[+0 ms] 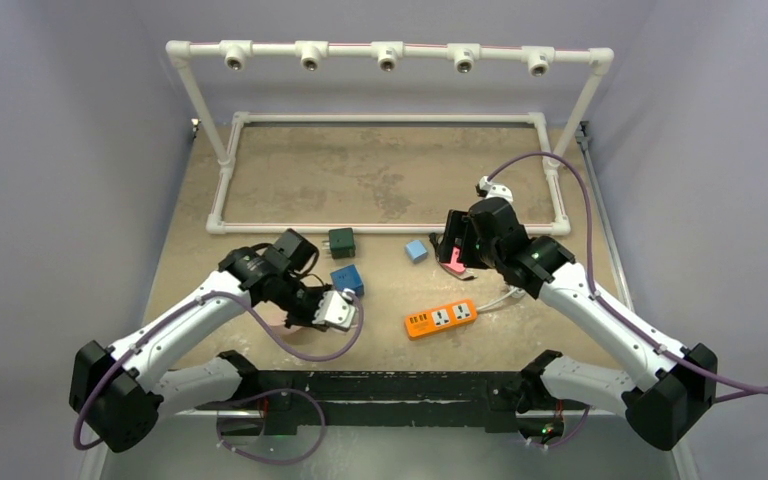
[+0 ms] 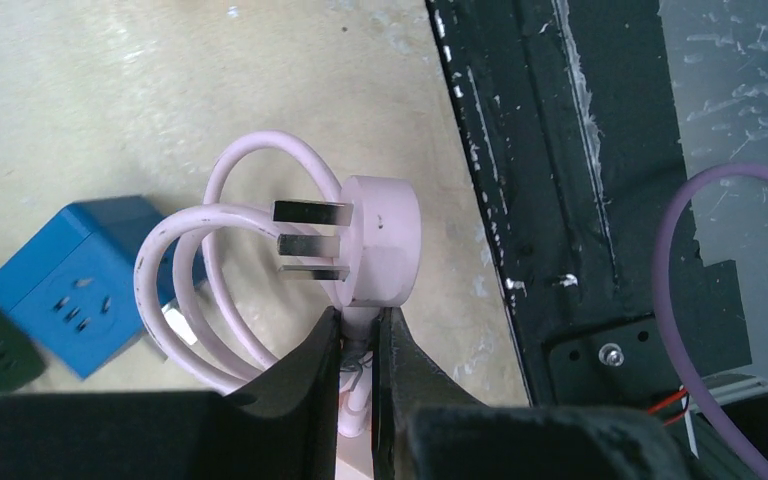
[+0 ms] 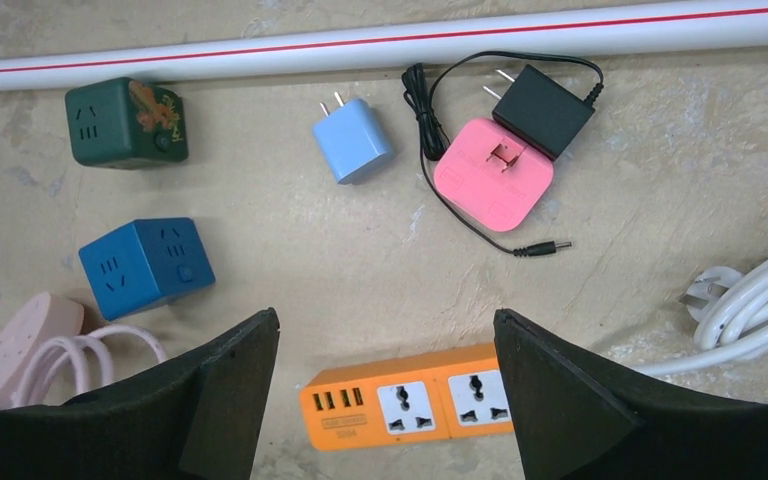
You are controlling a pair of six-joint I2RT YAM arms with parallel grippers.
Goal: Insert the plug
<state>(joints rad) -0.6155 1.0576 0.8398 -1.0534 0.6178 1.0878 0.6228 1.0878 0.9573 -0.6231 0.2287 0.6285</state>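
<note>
While left claw [image 2: 360,322] clamps plug [image 2: 381,240] near table edge [image 2: 520,200], right claw [image 3: 385,335] gapes.

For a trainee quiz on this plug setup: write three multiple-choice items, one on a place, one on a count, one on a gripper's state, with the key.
1. In the right wrist view, the orange power strip lies:
A. at the top edge
B. at the bottom, between the right gripper's fingers
C. at the far left

2. Prongs on the pink plug:
A. two
B. three
C. four

3. The left gripper is:
A. wide open
B. out of view
C. shut on the pink plug

Key: 1 B, it lies between the black fingers; 2 B, three flat prongs show; 3 C, the fingers pinch its neck.
</note>
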